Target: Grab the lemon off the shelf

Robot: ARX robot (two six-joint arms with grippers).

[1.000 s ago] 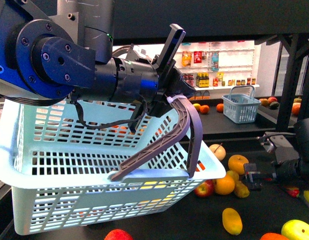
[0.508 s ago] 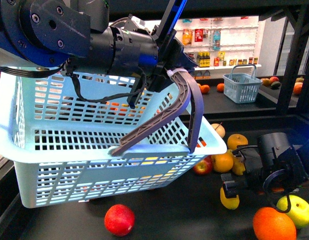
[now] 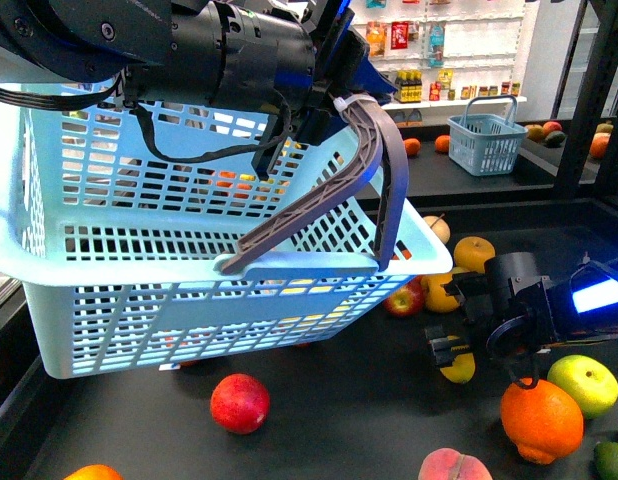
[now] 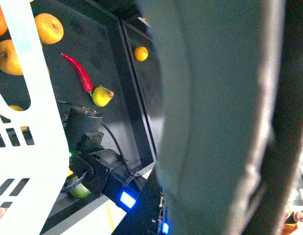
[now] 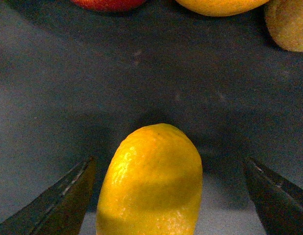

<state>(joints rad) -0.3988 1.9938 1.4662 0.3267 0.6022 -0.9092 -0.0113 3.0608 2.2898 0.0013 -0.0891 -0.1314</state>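
Note:
The lemon (image 3: 587, 385), deep yellow and oval, lies on the dark tray of the shelf (image 3: 369, 420) at the right. My right gripper (image 3: 444, 350) is open and low over the tray. The lemon lies between its spread fingers. In the right wrist view that fruit (image 5: 151, 186) fills the middle between the two dark fingers (image 5: 68, 196) of the gripper (image 5: 171, 196), touching neither. My left gripper (image 3: 339, 95) is shut on the basket handle (image 3: 381, 170) and holds the light-blue basket (image 3: 139, 260) above the tray.
A red apple (image 3: 239, 402), a big orange (image 3: 541, 420), a peach (image 3: 454, 468) and more fruit (image 3: 474, 252) lie on the tray. A small blue basket (image 3: 486, 140) stands on the far shelf. A red chilli (image 4: 80, 73) shows in the left wrist view.
The left arm has held the basket still. The right gripper has moved left and down to the lemon, which now lies between its fingers.

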